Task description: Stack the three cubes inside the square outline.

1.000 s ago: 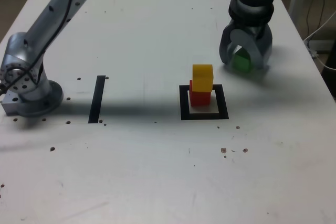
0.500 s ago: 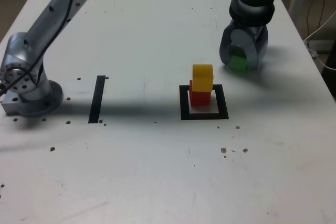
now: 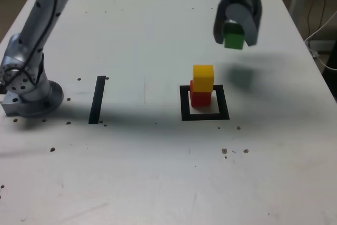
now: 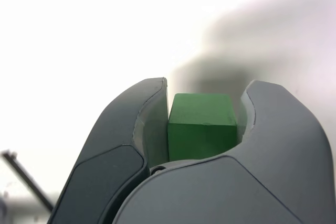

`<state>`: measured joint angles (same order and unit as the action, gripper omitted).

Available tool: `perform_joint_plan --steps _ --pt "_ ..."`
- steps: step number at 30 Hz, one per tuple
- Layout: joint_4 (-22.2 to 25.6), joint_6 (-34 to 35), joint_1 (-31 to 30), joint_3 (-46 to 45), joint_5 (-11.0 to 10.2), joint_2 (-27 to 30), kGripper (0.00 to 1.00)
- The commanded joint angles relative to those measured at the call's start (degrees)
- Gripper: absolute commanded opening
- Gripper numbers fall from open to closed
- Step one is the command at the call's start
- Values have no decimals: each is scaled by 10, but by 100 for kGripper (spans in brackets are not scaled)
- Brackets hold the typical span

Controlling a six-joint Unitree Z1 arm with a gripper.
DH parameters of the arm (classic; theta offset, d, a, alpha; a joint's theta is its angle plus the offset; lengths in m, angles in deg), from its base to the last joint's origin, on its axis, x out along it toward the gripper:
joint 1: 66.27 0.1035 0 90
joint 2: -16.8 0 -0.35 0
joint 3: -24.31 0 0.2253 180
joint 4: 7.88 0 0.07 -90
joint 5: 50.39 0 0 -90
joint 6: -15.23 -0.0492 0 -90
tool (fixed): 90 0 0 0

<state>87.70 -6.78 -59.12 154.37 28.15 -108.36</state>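
Table front: the white table is bare nearest the exterior camera except for a few small dark specks.
Tape strip: a single black tape strip lies toward the exterior view's left, near the arm base.
Square outline: the square outline holds the red cube, with the yellow cube stacked on it, slightly offset.
Gripper: the gripper hangs in the air beyond the stack, toward the exterior view's right, its jaws closed on the green cube; the wrist view shows the block pinched between both jaws.
Just changed: a second ago the jaws were already closed on the green cube near the table; they have since lifted it clear, leaving only a shadow below.
Also different: the arm has swung a little toward the exterior view's left.
Meaning: two cubes are placed; the third appears ready to be carried over the stack.
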Motion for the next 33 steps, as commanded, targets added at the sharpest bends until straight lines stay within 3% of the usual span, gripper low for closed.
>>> perform_joint_plan --steps 1,13,23,33 --pt "13 23 -6 -8 1 28 29" --pt "51 132 -26 -112 78 116 29" --pt "44 165 -39 -146 102 126 29" --pt "25 177 -50 -144 121 102 29"
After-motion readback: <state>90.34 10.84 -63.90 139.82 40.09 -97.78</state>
